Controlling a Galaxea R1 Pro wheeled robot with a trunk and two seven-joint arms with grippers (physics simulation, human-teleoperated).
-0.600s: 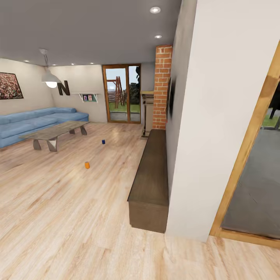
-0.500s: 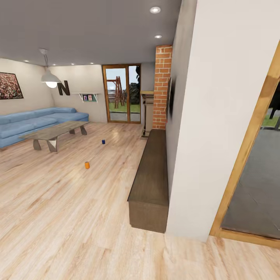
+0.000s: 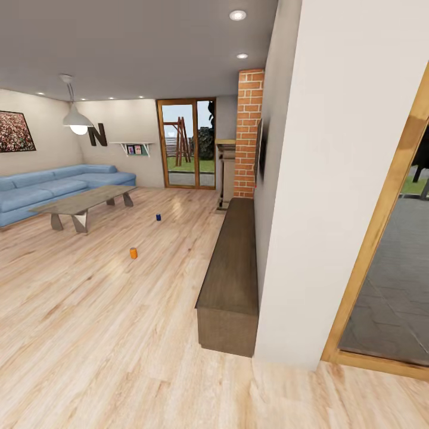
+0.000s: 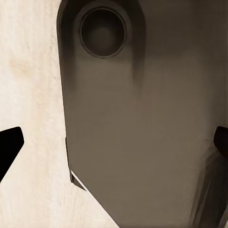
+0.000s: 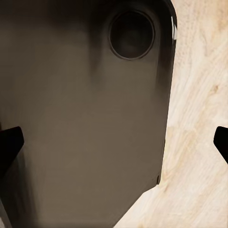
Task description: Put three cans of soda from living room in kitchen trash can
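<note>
So I'm looking into the living room from its edge. Biggest thing by far is the light wood plank floor [image 3: 119,333], running all the way to the glass door [image 3: 187,144] at the back. Close on my right is one white wall end [image 3: 333,179] with a wood-framed doorway [image 3: 381,238] beside it, dark tiles beyond. One long blue sofa [image 3: 53,189] sits along the far left wall, and just in front of it is one low table [image 3: 83,204]. One long dark wooden bench [image 3: 231,268] runs along the wall toward one brick chimney [image 3: 248,132]. One hanging lamp [image 3: 76,119] over the sofa area, one framed picture [image 3: 13,131] on the left wall.

Cans: I count two on the floor. One orange can [image 3: 133,253] stands out in the open, well apart from the table. One dark blue can [image 3: 158,217] stands further back, nearer the table's far end.

My left gripper [image 4: 114,142] and right gripper [image 5: 114,142] each show two black fingertips at opposite edges of the wrist views, so both are spread wide, holding nothing. Under each I see the robot's dark grey base [image 4: 142,118] over the planks.
</note>
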